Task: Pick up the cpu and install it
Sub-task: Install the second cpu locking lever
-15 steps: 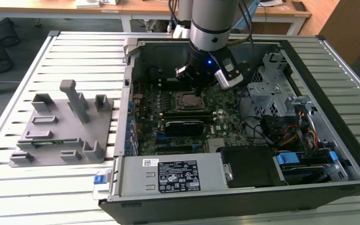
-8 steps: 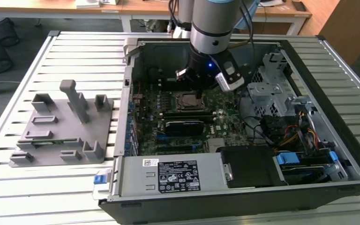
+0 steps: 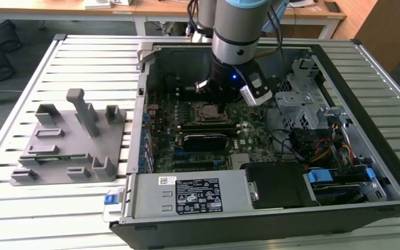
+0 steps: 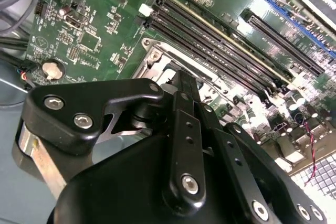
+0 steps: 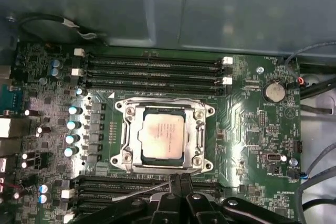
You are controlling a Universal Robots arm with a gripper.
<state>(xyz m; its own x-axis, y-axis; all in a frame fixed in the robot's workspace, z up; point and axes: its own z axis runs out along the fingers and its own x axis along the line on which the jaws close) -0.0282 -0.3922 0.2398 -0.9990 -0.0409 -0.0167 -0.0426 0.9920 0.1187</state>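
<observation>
Slatted metal table (image 3: 82, 47) with an opened-up computer case (image 3: 366, 104) lying flat on it, desks and a bin off in the background. From the exterior view, the arm comes straight down into the case and the pincer (image 3: 214, 96) hangs right above the square socket (image 3: 209, 111) on the green board (image 3: 255, 133). Well off to the side of it, outside the case, sits a grey holder (image 3: 68, 140) with pegs and pockets, with a green memory stick (image 3: 47, 156) lying in one slot. My guess is that's where parts get parked so the arm can find them.

In the second wrist view you're looking past the black knuckles of the pincer (image 4: 181, 85) down at the board. The fingers (image 4: 184, 90) look drawn together into one narrow blade, and I can't see anything pinched between them. Just past the tip is the socket's metal frame (image 4: 157, 59), and beyond that the long black memory slots (image 4: 220, 40).

In the first wrist view it's clearest: the cpu (image 5: 162, 136) is already sitting flat inside the socket frame, pale top up, square to the edges, just ahead of the pincer tip (image 5: 177, 179). The tip is at the near edge of the frame, not touching the chip as far as I can tell. A thin wire lever (image 5: 142, 190) runs along that same edge, so I'd judge the closed, empty pincer is lined up there for the latch rather than the chip.
</observation>
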